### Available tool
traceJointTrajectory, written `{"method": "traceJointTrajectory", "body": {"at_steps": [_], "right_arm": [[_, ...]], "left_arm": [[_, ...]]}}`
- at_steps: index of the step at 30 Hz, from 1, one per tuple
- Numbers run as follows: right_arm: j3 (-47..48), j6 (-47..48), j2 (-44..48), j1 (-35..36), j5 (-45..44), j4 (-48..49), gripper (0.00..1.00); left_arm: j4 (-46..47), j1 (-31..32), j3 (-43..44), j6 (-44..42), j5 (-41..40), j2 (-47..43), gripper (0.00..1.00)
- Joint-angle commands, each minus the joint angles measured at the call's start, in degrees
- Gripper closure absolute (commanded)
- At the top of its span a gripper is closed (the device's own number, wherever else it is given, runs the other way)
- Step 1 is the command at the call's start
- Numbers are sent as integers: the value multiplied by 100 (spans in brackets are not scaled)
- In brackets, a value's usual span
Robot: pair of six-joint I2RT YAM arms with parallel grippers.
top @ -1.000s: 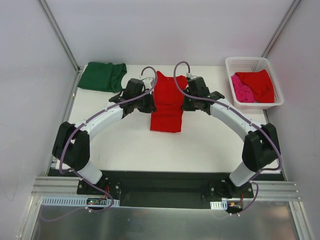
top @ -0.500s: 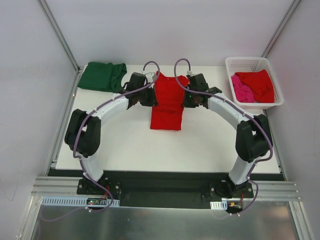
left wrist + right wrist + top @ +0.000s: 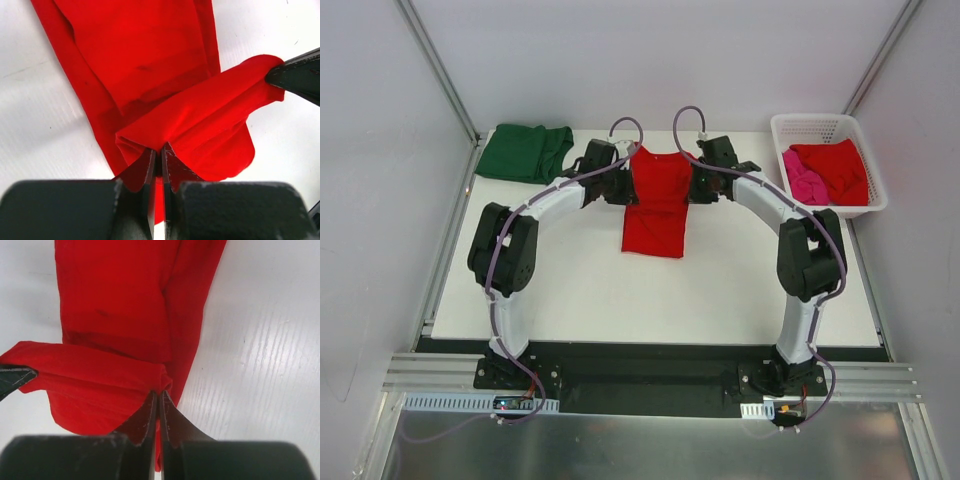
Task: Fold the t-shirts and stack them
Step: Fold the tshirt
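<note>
The left arm [image 3: 545, 210] and right arm [image 3: 772, 207] reach from their bases toward 12 o'clock, elbows bowed outward and forearms curving in to face each other. The left gripper [image 3: 620, 187] points toward 3 o'clock and the right gripper [image 3: 697, 186] toward 9 o'clock. Each is clamped tight on a fold of the red t-shirt [image 3: 658, 205].

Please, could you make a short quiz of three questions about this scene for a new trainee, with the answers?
1. True or false: the left gripper and the right gripper are both shut on the red t-shirt on the table.
2. Where does the dark green t-shirt lie? A: near right corner. B: far left corner. C: under the red t-shirt.
3. Fill in: the white basket holds a second red t-shirt and a ____ t-shirt.
Key: 1 true; 2 B; 3 pink t-shirt.
</note>
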State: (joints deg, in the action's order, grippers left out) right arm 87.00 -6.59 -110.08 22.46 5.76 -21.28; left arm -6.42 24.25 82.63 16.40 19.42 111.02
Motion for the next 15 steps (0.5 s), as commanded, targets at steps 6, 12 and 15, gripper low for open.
{"method": "traceJointTrajectory", "body": {"at_steps": [6, 12, 15], "right_arm": [[607, 158, -575, -259, 127, 54, 97], [704, 246, -717, -338, 180, 62, 55], [695, 316, -559, -356, 110, 62, 53]], "left_arm": [[88, -245, 464, -155, 1, 551, 100], [105, -289, 517, -146, -166, 614, 1], [114, -307, 500, -155, -193, 413, 1]]}}
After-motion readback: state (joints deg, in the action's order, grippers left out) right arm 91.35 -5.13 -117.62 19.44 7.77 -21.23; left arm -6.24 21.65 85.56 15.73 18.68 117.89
